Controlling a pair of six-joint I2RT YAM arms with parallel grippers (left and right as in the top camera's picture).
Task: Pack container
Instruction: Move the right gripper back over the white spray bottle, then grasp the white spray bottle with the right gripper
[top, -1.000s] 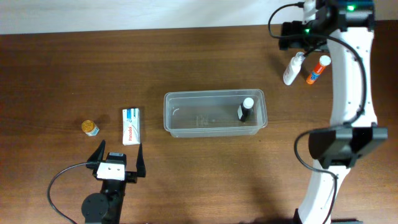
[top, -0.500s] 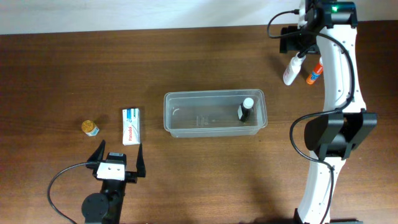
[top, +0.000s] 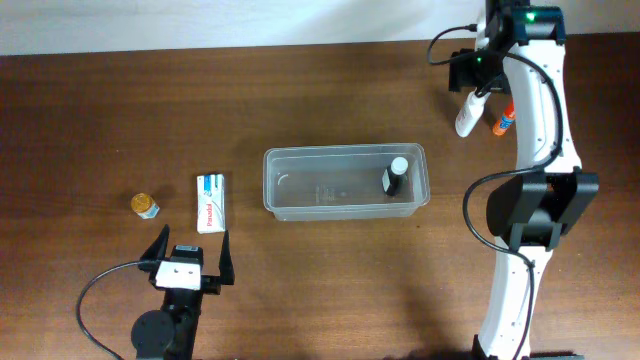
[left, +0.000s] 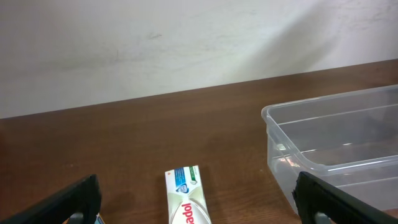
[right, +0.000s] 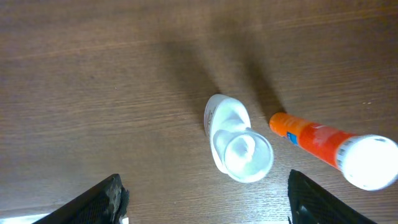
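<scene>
While both grippers stand wide open and empty, the container (top: 300, 152) sits mid-frame in the overhead view.
Right gripper (right: 205, 202) hovers at upper right, fingers either side of a white bottle (right: 231, 140) — not touching it; left gripper (top: 192, 250) rests at lower left, near a medicine box (top: 210, 202).

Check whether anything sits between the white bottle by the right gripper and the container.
Nothing visible does: only bare table separates the white bottle from the container. The orange tube lies on the bottle's other side; a small dark bottle stands inside.
</scene>
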